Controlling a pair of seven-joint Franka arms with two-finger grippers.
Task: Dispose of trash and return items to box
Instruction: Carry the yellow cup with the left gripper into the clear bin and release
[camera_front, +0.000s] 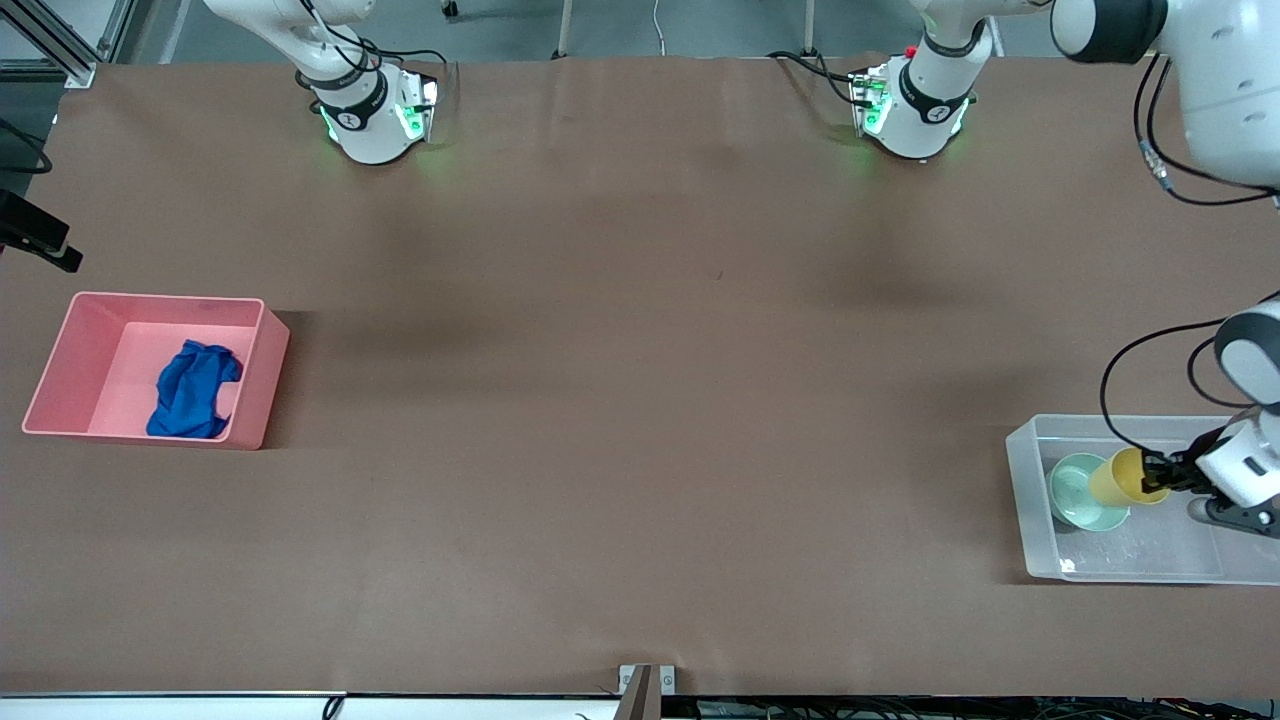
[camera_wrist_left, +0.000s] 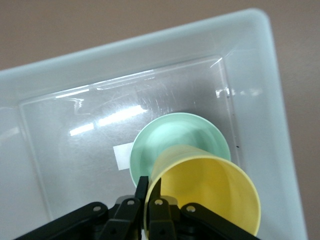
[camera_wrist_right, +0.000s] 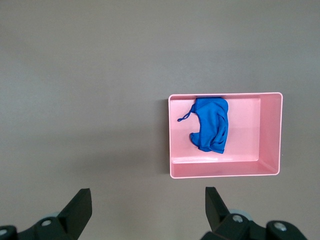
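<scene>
My left gripper (camera_front: 1155, 470) is shut on the rim of the yellow cup (camera_front: 1125, 478), one finger inside and one outside, as the left wrist view (camera_wrist_left: 150, 185) shows. It holds the cup (camera_wrist_left: 210, 195) tilted inside the clear tub (camera_front: 1030, 520), its base over the mint-green bowl (camera_front: 1080, 492). The bowl (camera_wrist_left: 170, 140) stands on the tub's bottom beside the white label (camera_wrist_left: 122, 156). The blue wad (camera_front: 192, 390) lies in the pink bin (camera_front: 70, 350). My right gripper (camera_wrist_right: 147, 200) is open and empty, high over bare table beside the pink bin (camera_wrist_right: 270, 130) and the wad (camera_wrist_right: 211, 124).
The pink bin stands at the right arm's end of the table and the clear tub (camera_wrist_left: 150, 40) at the left arm's end. Brown table surface lies between them. The two arm bases stand along the table's edge farthest from the front camera.
</scene>
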